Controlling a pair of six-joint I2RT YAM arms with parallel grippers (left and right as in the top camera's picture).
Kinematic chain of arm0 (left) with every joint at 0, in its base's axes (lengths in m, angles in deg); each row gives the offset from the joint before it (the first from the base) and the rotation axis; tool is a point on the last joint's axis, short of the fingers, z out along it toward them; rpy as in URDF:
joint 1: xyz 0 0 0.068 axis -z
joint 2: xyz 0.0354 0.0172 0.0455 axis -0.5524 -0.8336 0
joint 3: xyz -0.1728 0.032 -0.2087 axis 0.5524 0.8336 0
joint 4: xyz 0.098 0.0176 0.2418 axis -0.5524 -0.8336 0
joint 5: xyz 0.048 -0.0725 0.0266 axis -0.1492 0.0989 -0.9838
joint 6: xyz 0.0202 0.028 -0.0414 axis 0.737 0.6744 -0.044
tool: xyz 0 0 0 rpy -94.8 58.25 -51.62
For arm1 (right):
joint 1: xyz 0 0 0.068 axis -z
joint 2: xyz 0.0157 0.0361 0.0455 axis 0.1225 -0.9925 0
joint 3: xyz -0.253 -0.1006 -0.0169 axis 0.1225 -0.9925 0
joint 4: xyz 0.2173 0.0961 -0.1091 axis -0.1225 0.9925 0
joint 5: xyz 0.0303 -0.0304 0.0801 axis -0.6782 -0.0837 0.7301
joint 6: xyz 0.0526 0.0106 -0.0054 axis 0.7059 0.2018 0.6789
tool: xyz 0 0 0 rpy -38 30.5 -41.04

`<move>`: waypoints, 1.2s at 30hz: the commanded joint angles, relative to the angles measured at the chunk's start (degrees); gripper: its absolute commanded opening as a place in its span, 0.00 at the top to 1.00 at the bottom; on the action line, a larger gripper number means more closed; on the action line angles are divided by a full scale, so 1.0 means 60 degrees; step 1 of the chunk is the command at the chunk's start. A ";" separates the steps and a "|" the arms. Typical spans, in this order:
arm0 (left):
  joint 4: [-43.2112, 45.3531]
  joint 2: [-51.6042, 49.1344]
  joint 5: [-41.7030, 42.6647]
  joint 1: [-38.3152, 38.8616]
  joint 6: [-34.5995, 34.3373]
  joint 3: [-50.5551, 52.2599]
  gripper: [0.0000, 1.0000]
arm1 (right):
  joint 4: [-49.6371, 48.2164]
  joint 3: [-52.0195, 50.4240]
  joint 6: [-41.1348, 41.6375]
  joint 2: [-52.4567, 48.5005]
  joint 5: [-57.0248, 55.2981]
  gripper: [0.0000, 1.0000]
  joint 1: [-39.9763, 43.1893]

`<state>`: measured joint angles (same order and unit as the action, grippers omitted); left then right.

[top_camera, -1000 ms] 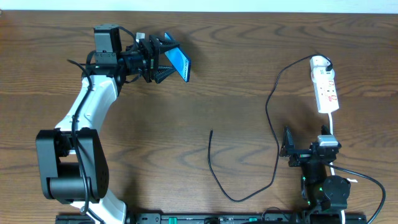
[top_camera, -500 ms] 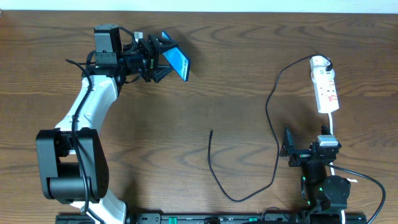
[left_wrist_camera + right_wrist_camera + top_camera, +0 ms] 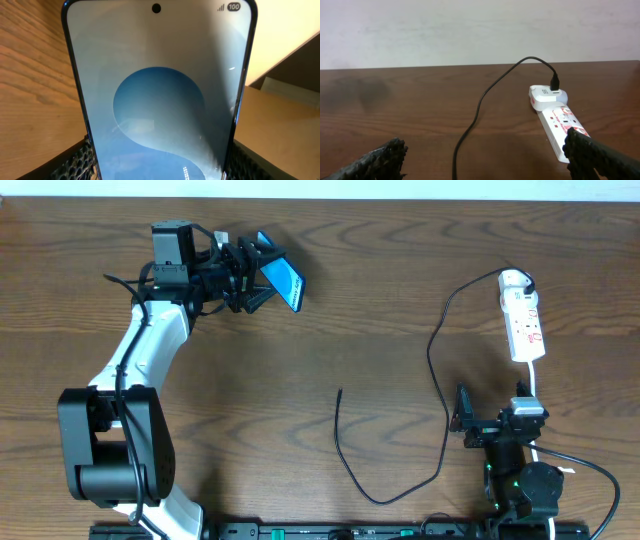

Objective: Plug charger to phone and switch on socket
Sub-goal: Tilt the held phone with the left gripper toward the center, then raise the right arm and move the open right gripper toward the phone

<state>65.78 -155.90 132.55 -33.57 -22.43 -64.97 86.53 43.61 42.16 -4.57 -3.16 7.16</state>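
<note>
The left arm has a curved white link, thin black cables and a bulky black base joint. Right of that joint, the right arm is black with small green lights.

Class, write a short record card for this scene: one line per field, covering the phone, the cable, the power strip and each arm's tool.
phone: gripped by the left tool, screen lit
left tool: shut on the phone
cable: loose tip lying on the table, not in the phone; other end plugged in at the power strip
power strip: flat on the table, far right; switch position not readable
right tool: open, empty, near the power strip's cord end
</note>
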 commanded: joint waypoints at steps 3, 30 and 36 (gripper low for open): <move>0.0058 0.0244 0.0062 -0.0029 0.0255 -0.0047 0.93 | 0.0011 -0.0040 0.0095 0.0033 -0.0033 0.01 -0.0062; 0.0036 0.0244 0.0058 -0.0029 0.0259 -0.0047 0.92 | -0.0510 0.1778 0.1668 -0.0834 0.3257 0.01 -0.0055; 0.0036 0.0244 -0.0095 -0.0029 0.0255 -0.0047 0.92 | -0.0299 0.3370 0.1668 -0.2922 0.4277 0.01 -0.0055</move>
<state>65.54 -155.90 132.11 -33.57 -22.32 -64.97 84.19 59.28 51.58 -16.73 17.41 7.16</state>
